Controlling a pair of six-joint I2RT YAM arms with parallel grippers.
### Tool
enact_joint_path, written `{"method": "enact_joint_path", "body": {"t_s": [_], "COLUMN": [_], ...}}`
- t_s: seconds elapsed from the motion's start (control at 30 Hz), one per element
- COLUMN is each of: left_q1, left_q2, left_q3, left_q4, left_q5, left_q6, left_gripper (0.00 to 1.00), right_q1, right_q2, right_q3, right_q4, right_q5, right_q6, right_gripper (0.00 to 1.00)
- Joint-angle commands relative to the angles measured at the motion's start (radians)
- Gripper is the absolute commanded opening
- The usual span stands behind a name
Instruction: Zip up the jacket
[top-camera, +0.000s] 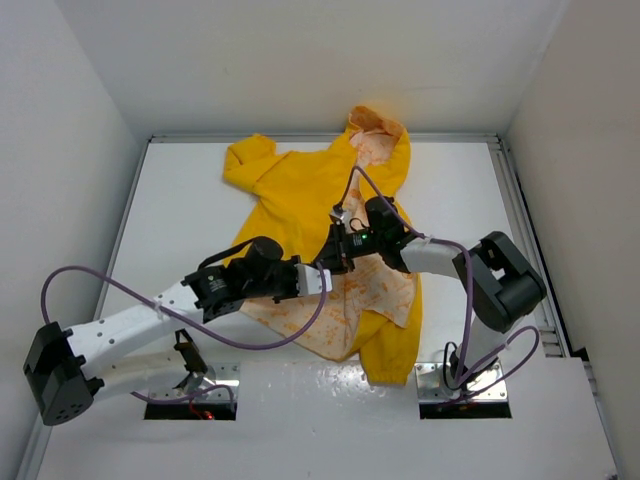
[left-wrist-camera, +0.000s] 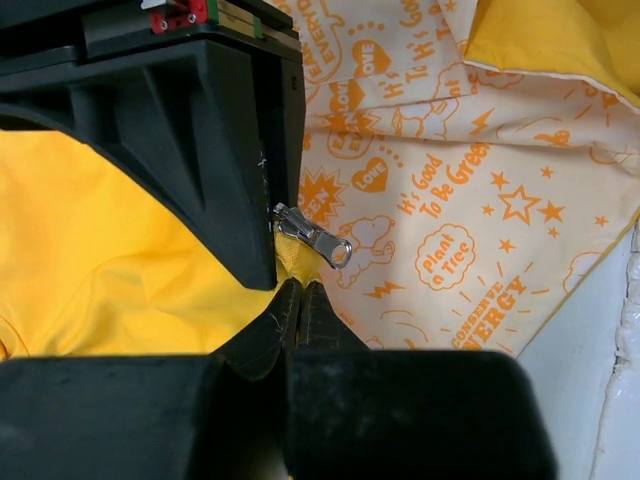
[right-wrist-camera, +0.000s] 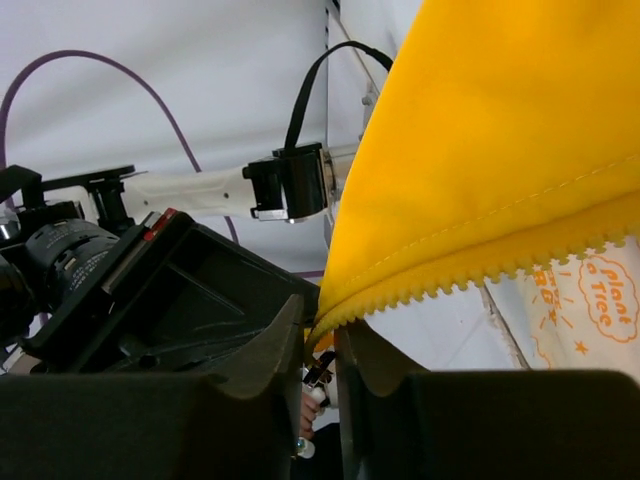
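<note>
- Lying flat mid-way across the white surface (top-camera: 180, 210), the jacket (top-camera: 300, 190) has its long axis running far-to-near: hood (top-camera: 382, 135) at the far edge, hem toward the near edge.
- lower front is spread open with the printed lining (top-camera: 375, 290) face up; one sleeve (top-camera: 245, 165) goes far-left, the other lies near-right.
- left end effector (left-wrist-camera: 298, 298): jaws fully together, pinching yellow fabric just below the zipper slider (left-wrist-camera: 318, 236).
- right end effector (right-wrist-camera: 320, 345): jaws nearly together, toothed zip edge (right-wrist-camera: 480, 275) running between them, clamped right at the slider.
- both meet tip to tip over the jacket's middle and block the top view of the zip there.
- purple cables (top-camera: 110, 290) loop off both arms; one droops across the lining near the hem.
</note>
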Motion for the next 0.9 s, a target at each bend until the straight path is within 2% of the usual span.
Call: {"method": "enact_joint_path", "body": {"t_s": [0.0,0.03,0.07,0.23,0.3,0.37,0.4,0.5,0.63,0.77,0.87], "left_q1": [-0.013,-0.013,-0.013,0.007,0.007,0.007,0.007,0.007,0.007,0.007,0.007], "left_q2": [-0.057,-0.068,-0.08,-0.145,-0.154,-0.163,-0.163,-0.163,-0.163,-0.154,-0.154], "left_q3": [0.026,0.013,0.013,-0.014,-0.014,-0.014,-0.023,-0.023,-0.023,-0.023,-0.014], "left_q4": [-0.008,-0.008,-0.021,-0.051,-0.064,-0.064,-0.073,-0.073,-0.082,-0.082,-0.073], "left_q5": [-0.001,-0.001,-0.001,0.009,0.019,0.029,0.043,0.063,0.063,0.054,0.036], "left_q6": [-0.031,-0.031,-0.043,-0.061,-0.061,-0.052,-0.052,-0.043,-0.034,-0.025,-0.015], "left_gripper": [0.0,0.0,0.0,0.0,0.0,0.0,0.0,0.0,0.0,0.0,0.0], "right_q1": [-0.007,-0.009,-0.012,-0.033,-0.029,-0.027,-0.03,-0.033,-0.029,-0.004,0.019], "right_q2": [-0.001,-0.001,0.0,0.009,0.015,0.015,0.015,0.012,0.018,0.034,0.038], "right_q3": [0.022,0.021,0.021,0.038,0.042,0.041,0.035,0.032,0.044,0.07,0.075], "right_q4": [0.092,0.116,0.121,0.166,0.175,0.176,0.181,0.163,0.15,0.127,0.106], "right_q5": [0.009,0.009,0.001,-0.042,-0.045,-0.045,-0.04,-0.014,-0.002,-0.017,-0.028], "right_q6": [0.009,0.012,0.017,0.035,0.05,0.061,0.067,0.072,0.066,0.072,0.064], "right_gripper": [0.16,0.09,0.07,0.04,0.13,0.27,0.29,0.32,0.29,0.45,0.46]}}
